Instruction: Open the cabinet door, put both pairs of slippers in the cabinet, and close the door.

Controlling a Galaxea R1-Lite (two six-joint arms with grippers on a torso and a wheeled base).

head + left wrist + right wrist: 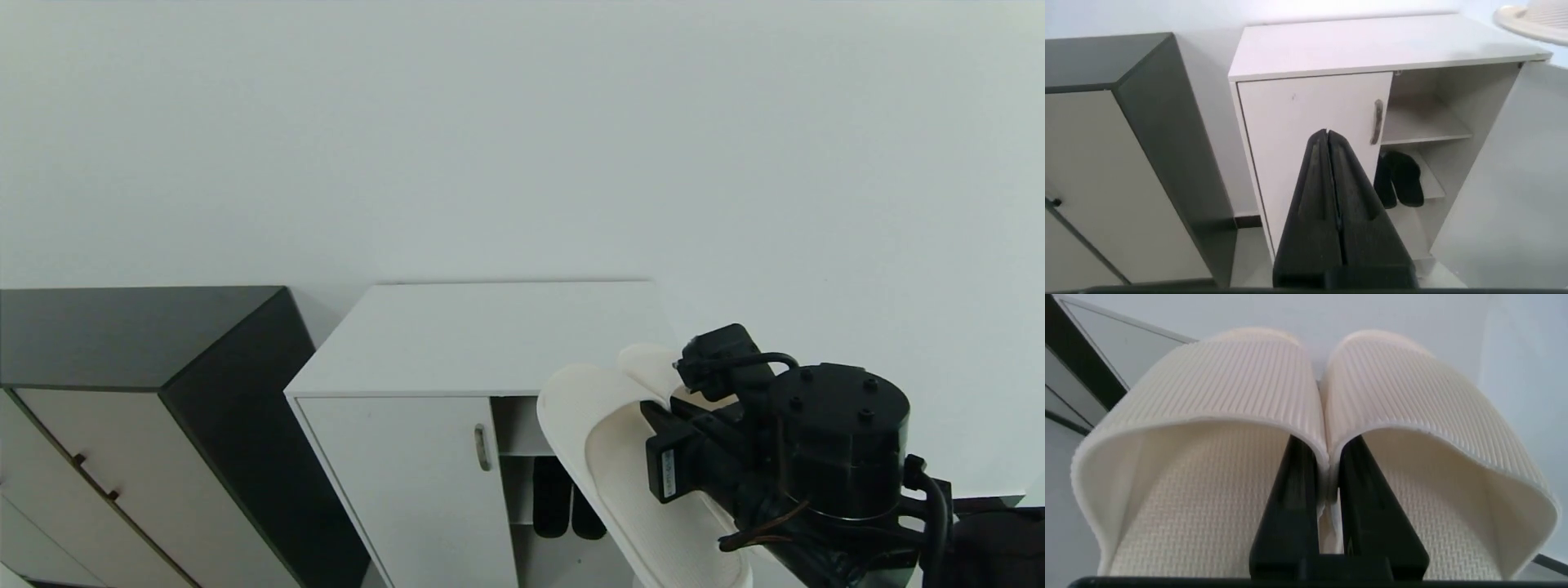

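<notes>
right hand [1327, 457] pinches the cream slippers [620, 457] at lower right, by the open white cabinet [473, 335] holding black slippers [563, 498]; left hand [1328, 139] pressed together.

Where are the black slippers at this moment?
In the head view, the black slippers are inside the white cabinet, in its open right half, just right of the closed left door.

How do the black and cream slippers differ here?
The black slippers are dark, the cream slippers pale. The black slippers sit on a shelf inside the white cabinet; the cream slippers are held outside it in the right gripper. Each pair is side by side.
</notes>
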